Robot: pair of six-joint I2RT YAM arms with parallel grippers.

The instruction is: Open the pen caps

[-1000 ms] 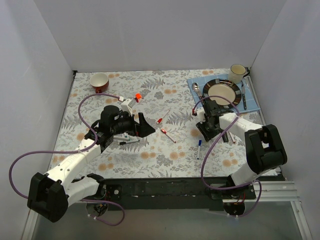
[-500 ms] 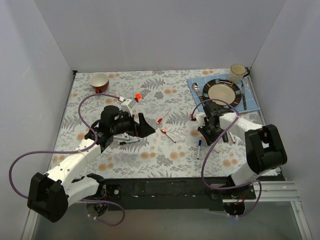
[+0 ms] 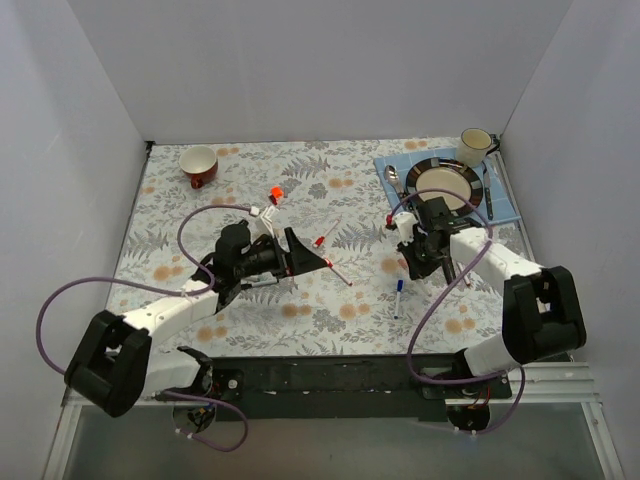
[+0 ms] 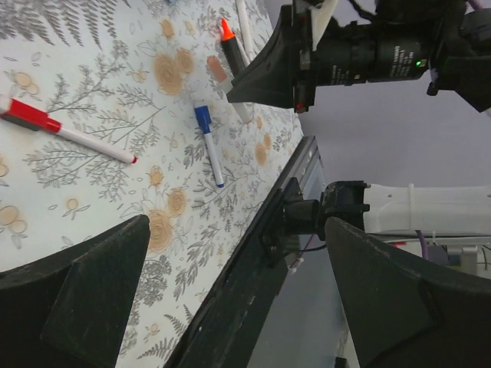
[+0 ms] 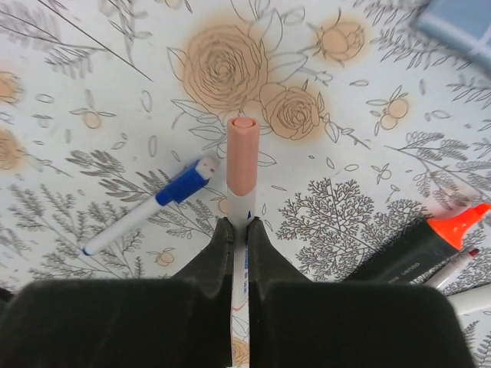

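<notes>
Pen caps: the peach cap (image 5: pixel 242 153) sits on a white pen (image 5: pixel 240 205) clamped in the right gripper (image 5: pixel 238 227) over the floral table (image 3: pixel 300 180). The left gripper (image 4: pixel 236 230) gapes empty near a red pen (image 4: pixel 69 136). Grasp looks done; next, the left should pinch that cap and pull.

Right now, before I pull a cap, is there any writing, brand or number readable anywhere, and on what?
Nothing legible.
Black orange-tipped marker: white print on barrel, too blurred to read.
Peach-capped pen in the right gripper: small blue mark, unreadable.
</notes>
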